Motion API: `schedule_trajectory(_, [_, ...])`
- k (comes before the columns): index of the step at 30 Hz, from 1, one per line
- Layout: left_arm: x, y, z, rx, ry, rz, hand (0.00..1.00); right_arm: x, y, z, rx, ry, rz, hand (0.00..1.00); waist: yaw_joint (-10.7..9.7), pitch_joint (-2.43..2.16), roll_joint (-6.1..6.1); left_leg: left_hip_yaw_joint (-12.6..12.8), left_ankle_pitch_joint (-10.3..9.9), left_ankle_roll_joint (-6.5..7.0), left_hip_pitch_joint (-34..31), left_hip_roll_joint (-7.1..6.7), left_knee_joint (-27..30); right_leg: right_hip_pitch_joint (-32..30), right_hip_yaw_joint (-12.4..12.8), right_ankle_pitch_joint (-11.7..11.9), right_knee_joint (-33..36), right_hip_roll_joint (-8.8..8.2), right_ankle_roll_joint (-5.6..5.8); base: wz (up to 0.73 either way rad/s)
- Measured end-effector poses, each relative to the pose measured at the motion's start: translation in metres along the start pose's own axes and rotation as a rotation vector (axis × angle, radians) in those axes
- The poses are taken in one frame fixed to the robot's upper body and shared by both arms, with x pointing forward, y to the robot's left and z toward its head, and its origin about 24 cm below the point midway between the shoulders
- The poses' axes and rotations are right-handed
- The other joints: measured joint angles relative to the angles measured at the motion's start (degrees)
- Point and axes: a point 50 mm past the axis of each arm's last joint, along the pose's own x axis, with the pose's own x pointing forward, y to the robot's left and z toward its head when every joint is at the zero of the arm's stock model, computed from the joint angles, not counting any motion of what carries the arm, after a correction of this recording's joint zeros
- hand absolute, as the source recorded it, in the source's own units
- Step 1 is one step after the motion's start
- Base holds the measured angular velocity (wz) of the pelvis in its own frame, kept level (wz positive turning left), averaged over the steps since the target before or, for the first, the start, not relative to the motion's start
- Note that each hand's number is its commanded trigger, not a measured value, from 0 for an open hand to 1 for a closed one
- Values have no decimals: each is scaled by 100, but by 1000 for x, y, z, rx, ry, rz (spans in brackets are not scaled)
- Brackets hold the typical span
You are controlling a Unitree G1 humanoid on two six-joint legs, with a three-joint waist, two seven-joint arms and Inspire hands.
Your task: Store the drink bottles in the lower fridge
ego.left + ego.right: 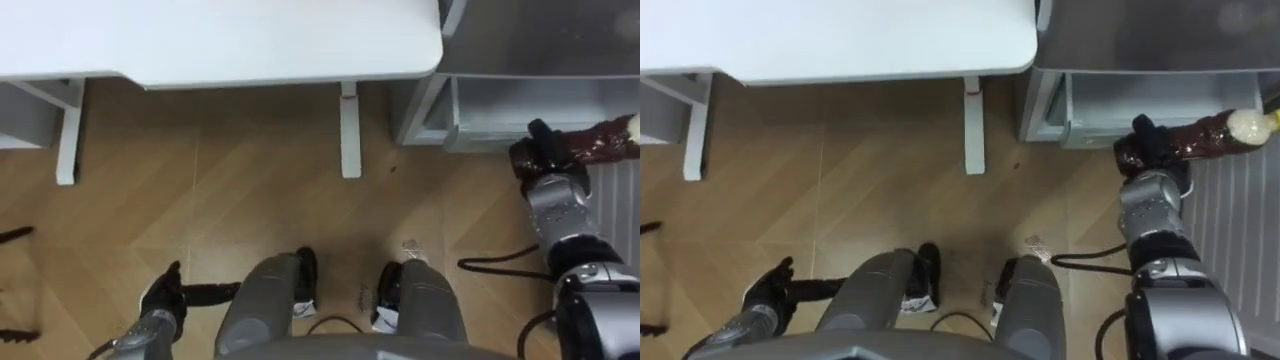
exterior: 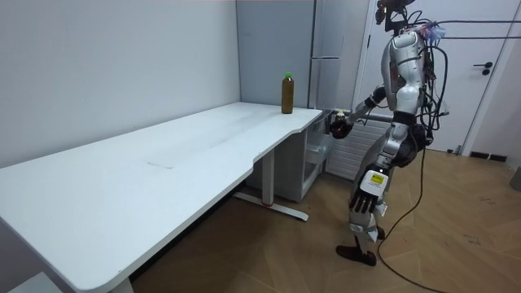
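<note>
My right hand (image 1: 1150,147) is shut on a dark brown bottle (image 1: 1202,138) with a pale yellow cap, held on its side, cap pointing right. It hovers just before the open lower fridge compartment (image 1: 1145,100), at its front edge. In the room view the same hand (image 2: 338,122) reaches toward the grey fridge (image 2: 326,49). A second brown bottle (image 2: 287,94) with a green cap stands upright on the white table's (image 2: 187,146) far corner. My left hand (image 1: 165,295) hangs low beside my left leg, fingers relaxed and holding nothing.
I stand on the wooden floor in front of the table's end and the fridge. The table's white legs (image 1: 349,135) rise to my front left. A pale ribbed panel (image 1: 1240,220) lies at the right, beside my right arm. A white door (image 2: 488,81) is behind me.
</note>
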Motion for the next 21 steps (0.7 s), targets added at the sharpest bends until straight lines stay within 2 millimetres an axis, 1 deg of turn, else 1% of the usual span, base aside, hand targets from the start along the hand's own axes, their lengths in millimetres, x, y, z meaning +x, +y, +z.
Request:
schedule_trajectory(1, [1, -2, 2, 5, -3, -1, 0, 0, 3, 2, 14, -1, 7, 100, 10, 8, -11, 3, 5, -1, -67, 7, 23, -71, 1, 6, 15, 1, -12, 0])
schedule_trajectory(2, [2, -3, 6, 4, -13, 3, 0, 0, 9, 5, 23, -6, 19, 100, 55, 29, -51, 25, 5, -1, -188, 15, 81, -214, 14, 17, 81, -5, -32, -3])
schedule_trajectory(3, [3, -5, 10, 5, -21, 7, 0, 1, 13, 9, 22, -16, 32, 100, 94, 36, -62, 35, 5, -1, -313, 18, 138, -345, 28, 14, 116, -6, -39, 0])
schedule_trajectory(6, [5, -9, 16, 29, -33, 15, 0, 0, 25, 16, 20, -30, 71, 100, 130, 39, -66, 30, 5, -1, -617, 26, 256, -637, 62, 22, 203, -5, -58, 0])
schedule_trajectory(10, [5, -11, 18, 47, -42, 10, 0, 0, 35, 22, -4, -38, 107, 100, 166, 41, -78, 27, -8, 11, -993, 35, 424, -999, 60, 23, 319, -6, -60, 0])
schedule_trajectory(11, [5, -11, 21, 47, -51, 10, 0, -1, 38, 25, -14, -47, 114, 100, 173, 39, -95, 30, -10, 15, -1156, 32, 489, -1166, 77, 24, 395, -17, -62, 0])
schedule_trajectory(14, [6, -9, 28, 56, -70, 29, 0, -1, 45, 36, -46, -79, 134, 100, 221, 58, -133, 43, -28, 44, -1546, 23, 737, -1556, 83, 10, 647, -85, -93, 5])
schedule_trajectory(16, [6, -8, 29, 53, -74, 31, 0, -1, 50, 39, -71, -90, 151, 100, 234, 81, -172, 66, -35, 54, -1646, 19, 808, -1681, 117, 2, 735, -97, -98, 0])
schedule_trajectory(18, [6, -7, 28, 40, -69, 34, 0, -3, 59, 41, -75, -89, 170, 100, 230, 92, -196, 63, -39, 59, -1746, 26, 868, -1779, 123, -4, 782, -98, -99, -2])
schedule_trajectory(21, [6, -7, 27, 64, -64, 29, 0, -6, 70, 44, -69, -98, 198, 100, 221, 92, -200, 57, -39, 62, -1876, 57, 903, -1879, 131, 23, 796, -87, -98, -4])
